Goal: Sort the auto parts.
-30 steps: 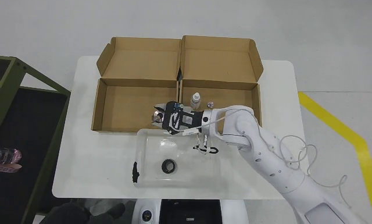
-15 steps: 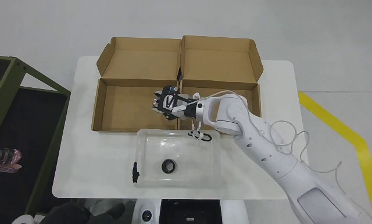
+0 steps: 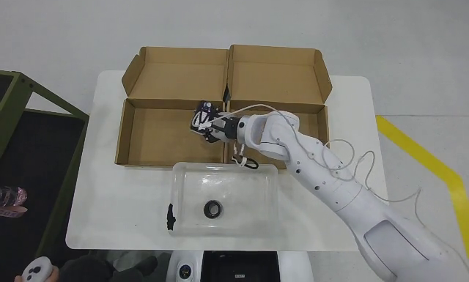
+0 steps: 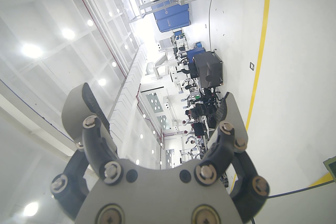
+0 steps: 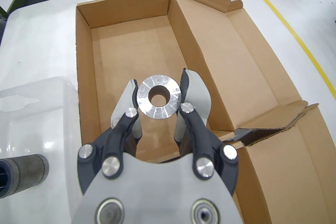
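Note:
My right gripper is shut on a silver metal ring with a round hole, held above the floor of the left cardboard box, near its right wall. A grey metal cylinder lies in the clear plastic bin in front of the boxes. My left gripper points up into the room, open, with nothing between its fingers.
The right cardboard box stands beside the left one, both with lids open toward the back. A small black part sits at the bin's left edge. A green cart stands left of the white table.
My right gripper has carried the metal ring toward the back, from the bin's back edge to over the left box.

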Available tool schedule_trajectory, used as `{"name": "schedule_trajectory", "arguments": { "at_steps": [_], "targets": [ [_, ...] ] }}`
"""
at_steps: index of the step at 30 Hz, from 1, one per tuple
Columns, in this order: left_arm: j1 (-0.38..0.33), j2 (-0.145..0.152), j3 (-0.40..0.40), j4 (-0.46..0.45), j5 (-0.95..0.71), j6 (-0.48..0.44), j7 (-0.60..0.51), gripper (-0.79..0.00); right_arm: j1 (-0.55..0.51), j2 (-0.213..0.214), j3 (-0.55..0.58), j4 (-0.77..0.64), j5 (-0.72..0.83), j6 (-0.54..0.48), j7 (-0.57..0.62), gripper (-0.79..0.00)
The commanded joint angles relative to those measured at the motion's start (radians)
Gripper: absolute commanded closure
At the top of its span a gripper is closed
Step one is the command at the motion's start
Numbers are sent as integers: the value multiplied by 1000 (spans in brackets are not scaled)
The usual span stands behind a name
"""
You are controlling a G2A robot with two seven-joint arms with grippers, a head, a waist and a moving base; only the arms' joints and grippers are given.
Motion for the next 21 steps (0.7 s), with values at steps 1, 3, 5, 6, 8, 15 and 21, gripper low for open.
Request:
{"name": "schedule_trajectory", "arguments": {
  "at_steps": [1, 3, 5, 6, 8, 15, 21],
  "targets": [
    [0, 0, 0, 0, 0, 0, 0, -785, 13, -10, -12, 28, -6, 9, 4, 0],
    [0, 0, 0, 0, 0, 0, 0, -785, 28, -21, -27, 55, -19, 21, 11, 0],
    [0, 0, 0, 0, 0, 0, 0, -785, 38, -33, -40, 77, -22, 34, 12, 0],
    [0, 0, 0, 0, 0, 0, 0, -785, 44, -39, -46, 89, -27, 38, 17, 0],
    [0, 0, 0, 0, 0, 0, 0, -785, 54, -49, -58, 112, -34, 46, 27, 0],
    [0, 0, 0, 0, 0, 0, 0, -785, 83, -84, -86, 191, -55, 71, 49, 0],
    [0, 0, 0, 0, 0, 0, 0, -785, 101, -111, -108, 234, -77, 80, 60, 0]
  ]
}}
